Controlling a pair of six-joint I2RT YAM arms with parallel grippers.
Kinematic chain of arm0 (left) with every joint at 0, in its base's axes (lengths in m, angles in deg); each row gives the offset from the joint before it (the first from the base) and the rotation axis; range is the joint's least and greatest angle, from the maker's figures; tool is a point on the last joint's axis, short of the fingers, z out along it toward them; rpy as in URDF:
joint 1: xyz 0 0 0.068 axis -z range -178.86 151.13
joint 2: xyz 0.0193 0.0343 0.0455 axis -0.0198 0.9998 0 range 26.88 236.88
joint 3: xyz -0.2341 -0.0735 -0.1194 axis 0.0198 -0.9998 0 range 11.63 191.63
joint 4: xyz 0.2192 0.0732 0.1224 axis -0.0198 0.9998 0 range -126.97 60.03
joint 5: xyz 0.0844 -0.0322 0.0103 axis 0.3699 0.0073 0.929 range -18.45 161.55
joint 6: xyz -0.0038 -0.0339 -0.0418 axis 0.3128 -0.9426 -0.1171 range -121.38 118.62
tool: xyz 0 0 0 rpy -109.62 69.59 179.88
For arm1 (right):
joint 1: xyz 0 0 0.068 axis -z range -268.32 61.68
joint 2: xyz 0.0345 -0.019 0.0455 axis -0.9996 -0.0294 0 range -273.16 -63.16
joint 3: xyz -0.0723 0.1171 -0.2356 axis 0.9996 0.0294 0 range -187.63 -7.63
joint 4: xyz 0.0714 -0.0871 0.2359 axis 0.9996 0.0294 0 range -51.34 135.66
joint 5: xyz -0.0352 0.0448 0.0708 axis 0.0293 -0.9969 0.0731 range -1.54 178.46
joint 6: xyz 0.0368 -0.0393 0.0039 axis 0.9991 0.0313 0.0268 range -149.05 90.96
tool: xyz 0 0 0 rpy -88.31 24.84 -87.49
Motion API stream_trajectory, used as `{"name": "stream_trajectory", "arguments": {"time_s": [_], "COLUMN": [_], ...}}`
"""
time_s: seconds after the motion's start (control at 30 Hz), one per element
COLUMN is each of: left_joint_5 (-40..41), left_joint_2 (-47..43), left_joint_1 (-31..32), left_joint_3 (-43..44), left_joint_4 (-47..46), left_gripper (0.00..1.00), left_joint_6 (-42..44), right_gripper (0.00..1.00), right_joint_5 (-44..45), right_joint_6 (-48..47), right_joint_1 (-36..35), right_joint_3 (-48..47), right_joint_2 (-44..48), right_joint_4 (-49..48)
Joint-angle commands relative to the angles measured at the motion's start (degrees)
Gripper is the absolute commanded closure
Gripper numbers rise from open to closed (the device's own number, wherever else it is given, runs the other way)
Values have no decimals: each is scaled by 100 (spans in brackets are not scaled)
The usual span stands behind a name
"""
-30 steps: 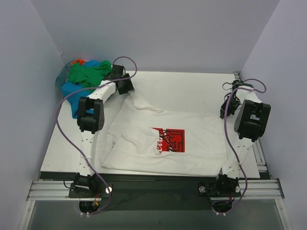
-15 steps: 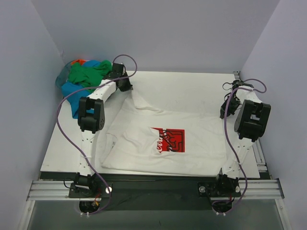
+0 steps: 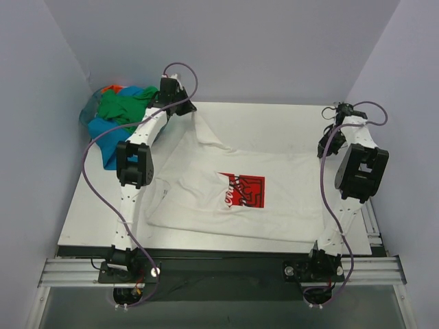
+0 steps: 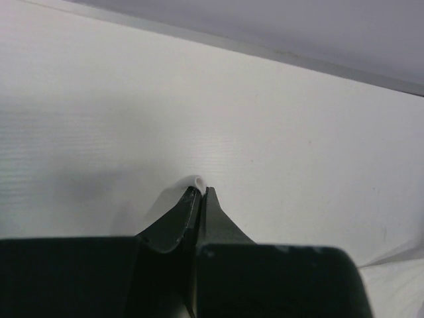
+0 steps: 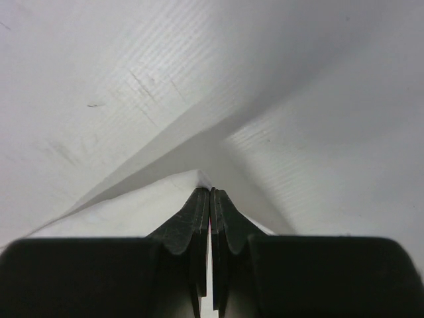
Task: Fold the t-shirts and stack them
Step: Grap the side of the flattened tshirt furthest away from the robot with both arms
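The white t-shirt (image 3: pixel 199 205) with a red square logo (image 3: pixel 241 190) lies spread face up on the table. My left gripper (image 3: pixel 184 110) is at the shirt's far left corner, shut on a small fold of white cloth (image 4: pixel 197 179) that pokes out between its fingertips. The cloth rises in a ridge toward it. My right gripper (image 3: pixel 324 147) is shut on the shirt's far right corner, and white fabric (image 5: pixel 132 205) spreads out to the left of its tips. In the wrist views both the left gripper (image 4: pixel 201 193) and the right gripper (image 5: pixel 210 193) are pinched tight.
A heap of green, blue, teal and orange t-shirts (image 3: pixel 118 111) sits at the far left corner beside the left arm. The white table (image 3: pixel 274 123) ends at grey walls behind and at both sides. A metal rail (image 3: pixel 219 271) with the arm bases runs along the near edge.
The left gripper has shut on the shirt's far left corner and drawn it up and back. The right arm has also moved back, and the shirt has slid away and pulled flatter.
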Motion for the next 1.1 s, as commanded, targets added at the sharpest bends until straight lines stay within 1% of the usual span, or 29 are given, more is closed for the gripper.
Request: {"name": "stream_trajectory", "arguments": {"time_s": [0.0, 0.1, 0.23, 0.3, 0.33, 0.37, 0.47, 0.5, 0.63, 0.7, 0.8, 1.07], "left_joint_5": [-214, -249, -276, -311, -372, -381, -442, -521, -610, -610, -645, -741], "left_joint_2": [127, 66, -284, -522, -793, -952, -1576, -1734, -2656, -2965, -3571, -4284], "left_joint_1": [-51, -104, -201, -236, -262, -280, -289, -289, -289, -289, -289, -280], "left_joint_3": [600, 680, 610, 286, 84, -275, -891, -1346, -2394, -2938, -3388, -4425], "left_joint_4": [-428, -665, -648, -551, -534, -455, -314, -305, -296, -288, -209, 486], "left_gripper": [100, 100, 100, 100, 100, 100, 100, 100, 100, 100, 100, 100], "left_joint_6": [-75, -233, -435, -584, -724, -769, -858, -875, -989, -1016, -1051, -805], "right_gripper": [100, 100, 100, 100, 100, 100, 100, 100, 100, 100, 100, 100], "right_joint_5": [40, -38, -170, -249, -267, -276, -285, -276, -206, -144, -83, 189], "right_joint_6": [164, 226, 208, 138, 103, 33, -55, -99, -152, -196, -222, -407], "right_joint_1": [-24, -50, -85, -112, -129, -156, -209, -217, -226, -218, -209, -147], "right_joint_3": [-562, -1020, -1398, -1407, -1390, -1346, -1066, -882, -285, -64, 297, 1008], "right_joint_2": [17, -132, -185, -132, -106, -28, 174, 245, 684, 825, 1080, 1616], "right_joint_4": [244, 288, 306, 297, 297, 297, 279, 262, 156, 95, 60, 60]}}
